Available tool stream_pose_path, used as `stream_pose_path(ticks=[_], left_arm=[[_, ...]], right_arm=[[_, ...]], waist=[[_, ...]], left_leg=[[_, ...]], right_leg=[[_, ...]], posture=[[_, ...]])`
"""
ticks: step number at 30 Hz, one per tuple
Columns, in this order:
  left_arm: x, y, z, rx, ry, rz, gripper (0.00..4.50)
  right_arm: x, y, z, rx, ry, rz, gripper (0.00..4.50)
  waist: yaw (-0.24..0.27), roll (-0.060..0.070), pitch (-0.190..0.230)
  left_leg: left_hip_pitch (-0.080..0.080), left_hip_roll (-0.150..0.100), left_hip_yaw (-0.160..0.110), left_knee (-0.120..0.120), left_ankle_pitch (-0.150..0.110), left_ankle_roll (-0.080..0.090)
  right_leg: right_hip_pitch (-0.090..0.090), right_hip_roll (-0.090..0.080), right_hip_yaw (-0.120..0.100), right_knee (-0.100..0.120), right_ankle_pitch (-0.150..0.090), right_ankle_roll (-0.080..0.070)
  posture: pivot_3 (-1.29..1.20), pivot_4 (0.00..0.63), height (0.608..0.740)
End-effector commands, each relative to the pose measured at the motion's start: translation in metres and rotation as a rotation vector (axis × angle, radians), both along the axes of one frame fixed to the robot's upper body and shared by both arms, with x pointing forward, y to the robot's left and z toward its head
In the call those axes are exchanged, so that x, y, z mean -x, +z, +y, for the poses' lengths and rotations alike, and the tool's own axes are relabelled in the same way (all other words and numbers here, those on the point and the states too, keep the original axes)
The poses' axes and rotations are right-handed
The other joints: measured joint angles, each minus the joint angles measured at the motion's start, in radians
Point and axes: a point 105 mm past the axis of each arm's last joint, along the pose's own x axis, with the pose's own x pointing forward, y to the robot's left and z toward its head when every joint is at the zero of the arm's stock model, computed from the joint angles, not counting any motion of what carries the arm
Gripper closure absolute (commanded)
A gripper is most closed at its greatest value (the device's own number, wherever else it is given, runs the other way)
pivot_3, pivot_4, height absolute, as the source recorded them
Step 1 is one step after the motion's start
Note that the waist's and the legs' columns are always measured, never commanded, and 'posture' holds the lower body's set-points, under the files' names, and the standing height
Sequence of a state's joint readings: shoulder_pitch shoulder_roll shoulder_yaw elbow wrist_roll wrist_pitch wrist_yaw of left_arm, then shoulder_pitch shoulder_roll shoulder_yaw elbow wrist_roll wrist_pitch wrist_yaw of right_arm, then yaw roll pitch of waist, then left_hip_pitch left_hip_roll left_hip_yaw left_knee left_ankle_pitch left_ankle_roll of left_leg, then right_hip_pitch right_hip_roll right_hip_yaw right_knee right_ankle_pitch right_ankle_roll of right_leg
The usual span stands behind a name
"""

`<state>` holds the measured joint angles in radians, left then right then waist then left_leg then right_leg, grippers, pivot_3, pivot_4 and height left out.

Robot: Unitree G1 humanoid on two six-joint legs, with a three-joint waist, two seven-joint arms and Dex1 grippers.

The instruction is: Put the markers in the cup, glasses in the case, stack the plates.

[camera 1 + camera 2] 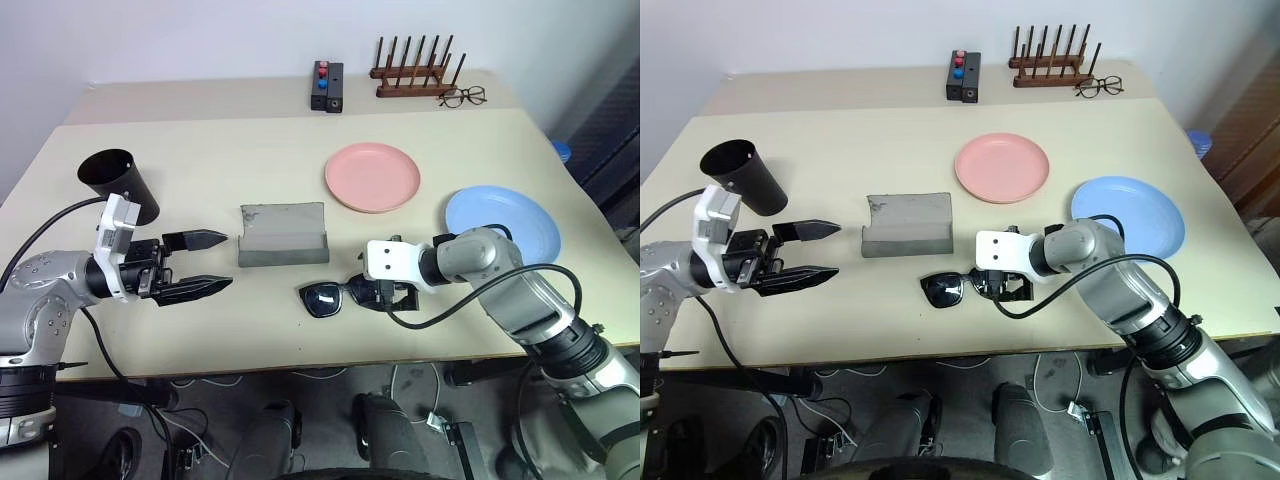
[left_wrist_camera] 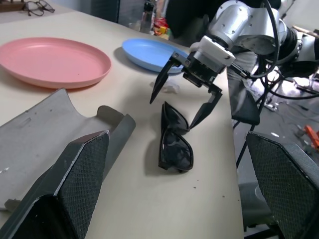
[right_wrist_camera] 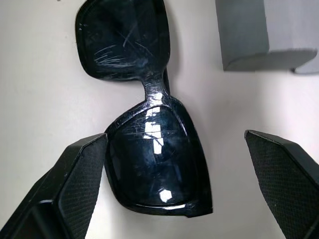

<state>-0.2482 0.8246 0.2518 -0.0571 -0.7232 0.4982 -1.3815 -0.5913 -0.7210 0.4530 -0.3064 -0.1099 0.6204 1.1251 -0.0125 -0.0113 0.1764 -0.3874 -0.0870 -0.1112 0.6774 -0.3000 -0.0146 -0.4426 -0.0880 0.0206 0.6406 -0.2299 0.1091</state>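
Black sunglasses [image 1: 330, 297] lie lens-up near the table's front edge, just in front of the open grey case [image 1: 283, 236]. My right gripper [image 1: 385, 296] is open and tilted down, its fingers straddling one lens [image 3: 154, 164] without closing on it. My left gripper [image 1: 200, 262] hangs open and level to the left of the case, holding nothing. The black cup [image 1: 118, 182] stands at the far left. The pink plate [image 1: 372, 177] and the blue plate [image 1: 505, 222] lie side by side, apart. Red- and blue-capped markers [image 1: 324, 78] stand in a black holder at the back.
A wooden peg rack [image 1: 415, 70] and thin-rimmed clear eyeglasses [image 1: 462, 97] sit at the back right of the table [image 1: 200, 140]. The table's front edge runs close below the sunglasses and both grippers.
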Motion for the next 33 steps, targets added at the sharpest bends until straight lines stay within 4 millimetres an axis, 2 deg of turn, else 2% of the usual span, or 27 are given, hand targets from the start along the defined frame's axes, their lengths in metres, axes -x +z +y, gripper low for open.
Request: stream_pose_path(ticks=[1, 5, 11, 14, 17, 22, 29, 32, 33], left_arm=[[-0.001, 0.005, 0.001, -0.002, 0.001, -0.034, 0.02], [-0.002, 0.005, 0.001, 0.0, 0.002, -0.039, 0.02], [-0.004, 0.004, 0.001, -0.002, 0.008, -0.047, 0.02], [-0.004, 0.004, 0.002, -0.004, 0.012, -0.053, 0.0], [-0.004, 0.003, 0.003, -0.006, 0.015, -0.051, 0.0], [-0.004, 0.003, 0.004, -0.008, 0.022, -0.054, 0.0], [-0.005, 0.003, 0.006, -0.008, 0.029, -0.062, 0.0], [-0.006, 0.004, 0.006, -0.009, 0.03, -0.066, 0.0], [-0.006, 0.004, 0.006, -0.009, 0.03, -0.066, 0.0]], right_arm=[[0.004, 0.01, 0.013, -0.022, 0.025, -0.038, 0.0], [0.005, 0.005, 0.02, -0.055, -0.007, -0.01, 0.0], [-0.002, -0.002, 0.02, -0.055, -0.045, -0.026, 0.0], [0.001, -0.005, 0.023, -0.053, -0.027, -0.018, 0.9], [0.0, -0.004, 0.025, -0.052, -0.014, -0.037, 2.35], [-0.001, -0.001, 0.027, -0.064, -0.005, -0.046, 2.35], [0.004, -0.007, 0.026, -0.054, 0.009, -0.021, 2.35], [0.003, -0.006, 0.025, -0.05, 0.008, -0.03, 3.16], [0.002, -0.005, 0.025, -0.052, 0.007, -0.034, 3.58]], waist=[[0.0, 0.0, 0.0], [0.0, 0.0, 0.0], [0.001, 0.0, 0.0], [0.0, 0.0, 0.0], [0.0, 0.0, 0.0], [0.0, 0.0, 0.0], [0.0, 0.0, 0.0], [-0.001, 0.0, 0.0], [-0.001, 0.0, 0.0]], left_leg=[[0.0, 0.0, 0.0, 0.0, 0.0, 0.0], [0.0, 0.0, 0.0, 0.0, 0.0, 0.0], [0.0, 0.0, 0.0, 0.0, 0.0, 0.0], [0.0, 0.0, 0.0, 0.0, 0.0, 0.0], [0.0, 0.0, 0.0, 0.0, 0.0, 0.0], [0.0, 0.0, 0.0, -0.001, 0.0, 0.0], [0.0, 0.0, 0.0, -0.001, 0.0, 0.0], [0.0, 0.0, 0.0, -0.001, 0.0, 0.0], [0.0, 0.0, 0.0, -0.001, 0.0, 0.0]], right_leg=[[0.0, 0.0, 0.0, 0.0, 0.0, 0.0], [0.0, 0.0, 0.0, -0.001, 0.0, 0.0], [0.0, 0.0, 0.0, -0.001, 0.0, 0.0], [0.0, 0.0, 0.0, -0.001, 0.0, 0.0], [0.0, 0.0, 0.0, -0.001, 0.0, 0.0], [0.0, 0.0, 0.0, -0.001, 0.0, 0.0], [0.0, 0.0, 0.0, -0.001, 0.0, 0.0], [0.0, 0.0, 0.0, -0.002, 0.0, 0.0], [0.0, 0.0, 0.0, -0.002, 0.0, 0.0]], posture=[[0.0, 0.15, 0.74], [0.0, 0.15, 0.74], [0.0, 0.15, 0.74], [0.0, 0.15, 0.74], [0.0, 0.15, 0.74], [0.0, 0.15, 0.74], [0.0, 0.15, 0.74], [0.0, 0.15, 0.74], [0.0, 0.15, 0.74]])
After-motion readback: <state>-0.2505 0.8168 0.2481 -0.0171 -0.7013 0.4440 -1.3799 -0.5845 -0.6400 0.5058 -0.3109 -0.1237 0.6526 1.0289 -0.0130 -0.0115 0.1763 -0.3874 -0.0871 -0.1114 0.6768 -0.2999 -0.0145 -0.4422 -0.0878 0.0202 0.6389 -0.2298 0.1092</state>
